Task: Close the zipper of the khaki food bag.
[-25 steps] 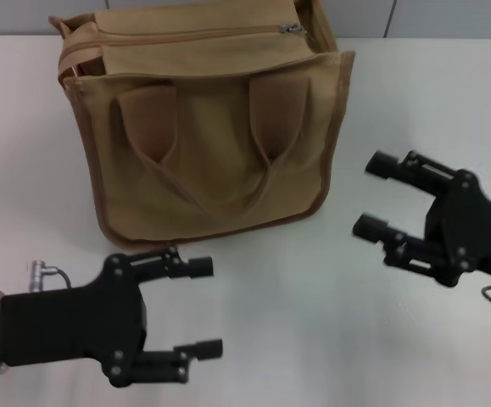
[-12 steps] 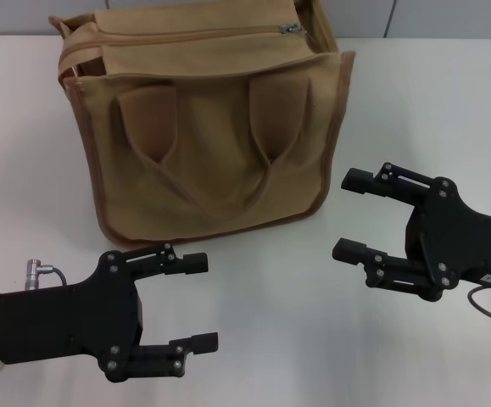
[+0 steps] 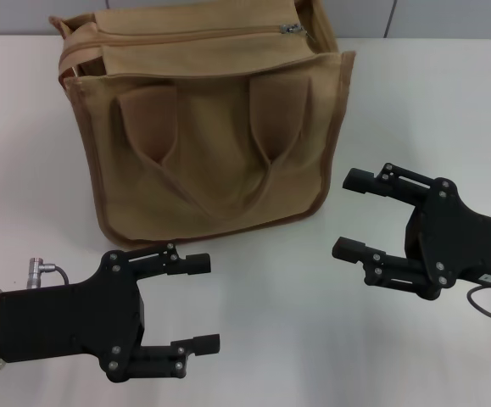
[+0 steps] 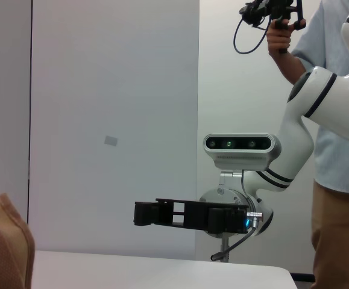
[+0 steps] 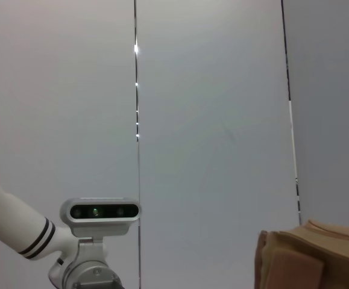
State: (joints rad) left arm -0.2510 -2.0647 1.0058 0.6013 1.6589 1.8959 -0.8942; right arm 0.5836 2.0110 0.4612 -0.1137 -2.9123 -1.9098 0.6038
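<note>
Across the khaki food bag [image 3: 211, 161] top, the zipper [image 3: 190, 36] runs left-right; left claw [image 3: 201, 303] and right claw [image 3: 347, 214] spread.

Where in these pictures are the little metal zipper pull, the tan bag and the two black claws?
zipper pull [image 3: 292, 29], head view, the silver tab.
tan bag [image 3: 211, 170], head view, its front panel.
left gripper [image 3: 199, 303], head view, between its open fingertips.
right gripper [image 3: 347, 214], head view, between its open fingertips.

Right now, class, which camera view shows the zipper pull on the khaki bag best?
The head view: the silver zipper pull sits at the right end of the zipper along the khaki food bag's top. Both wrist views catch only a corner of the bag, no zipper.
</note>
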